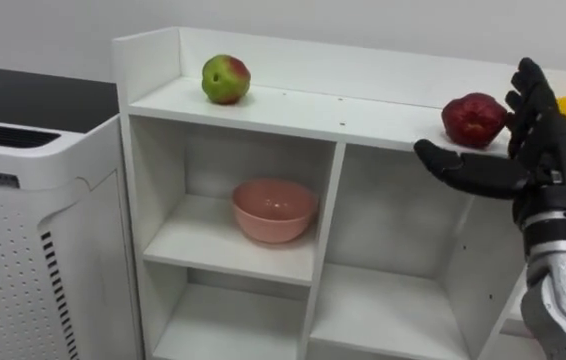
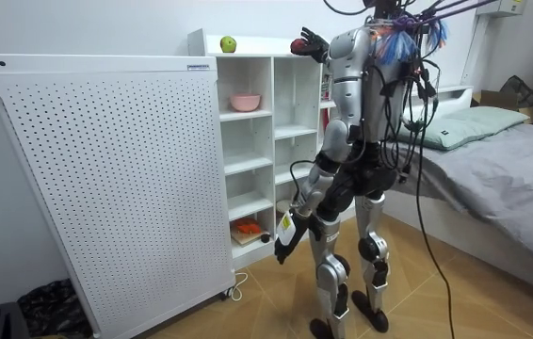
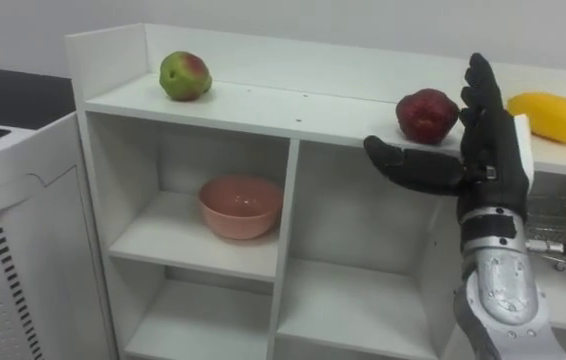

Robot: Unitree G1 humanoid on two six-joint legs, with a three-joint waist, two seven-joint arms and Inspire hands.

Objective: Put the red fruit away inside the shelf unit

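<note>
Black right hand (image 3: 488, 160) raised at the dark red round apple (image 3: 427, 115).
Its fingers stand straight and close together. The apple lies on the white shelf unit's top (image 3: 293, 108), just beside the fingers and above the thumb; a yellow oblong fruit (image 3: 553, 117) lies behind them.

Three fruits are sitting on top: one green-red apple (image 1: 225, 79), one dark red apple (image 1: 474, 120), one yellow fruit (image 3: 553, 116). One pink bowl (image 1: 274, 209) is sitting inside one white shelf unit (image 1: 153, 60). One white perforated appliance (image 1: 23, 260) is standing beside it.
</note>
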